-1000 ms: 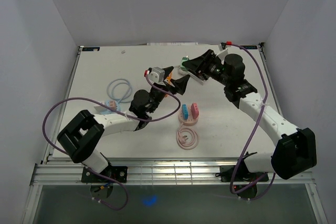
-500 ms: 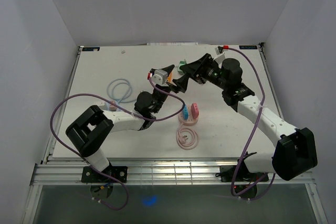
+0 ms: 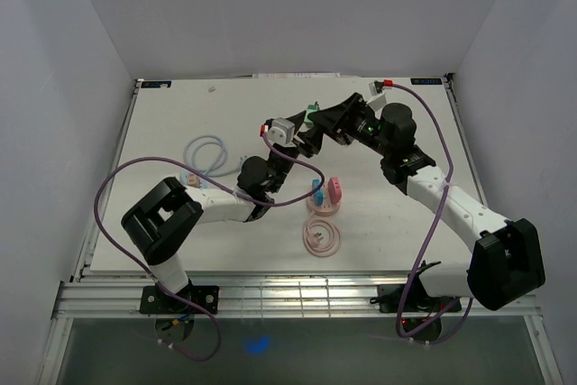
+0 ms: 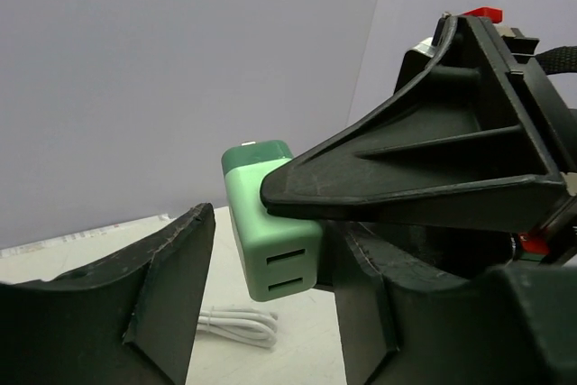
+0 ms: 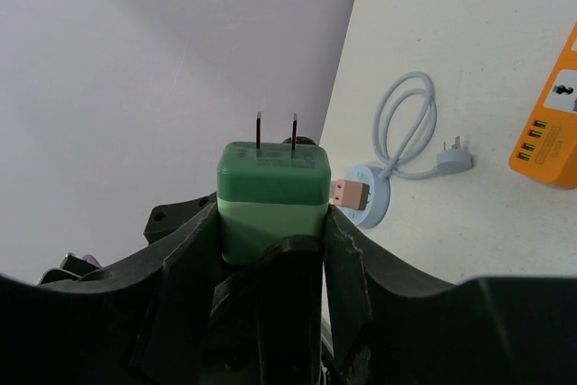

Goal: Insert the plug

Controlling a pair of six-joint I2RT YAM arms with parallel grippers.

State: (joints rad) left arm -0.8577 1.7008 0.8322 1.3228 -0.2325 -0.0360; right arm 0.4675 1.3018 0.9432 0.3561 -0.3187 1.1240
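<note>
The plug is a green block with two metal prongs pointing away from the right wrist camera. My right gripper is shut on its sides and holds it above the table. In the left wrist view the plug shows its two-slot end, between the fingers of my left gripper. That gripper is open, with a gap on each side of the block. From above, the two grippers meet at the plug over the middle of the table's far half. An orange power strip lies on the table.
A pale blue cable runs from a round blue adapter that carries a tan connector. A pink and blue adapter and a pink cable coil lie near the table's centre. A white cable lies below the plug.
My left gripper has moved to the green plug, and its jaws have narrowed around it. The right arm has shifted the plug slightly towards me.
</note>
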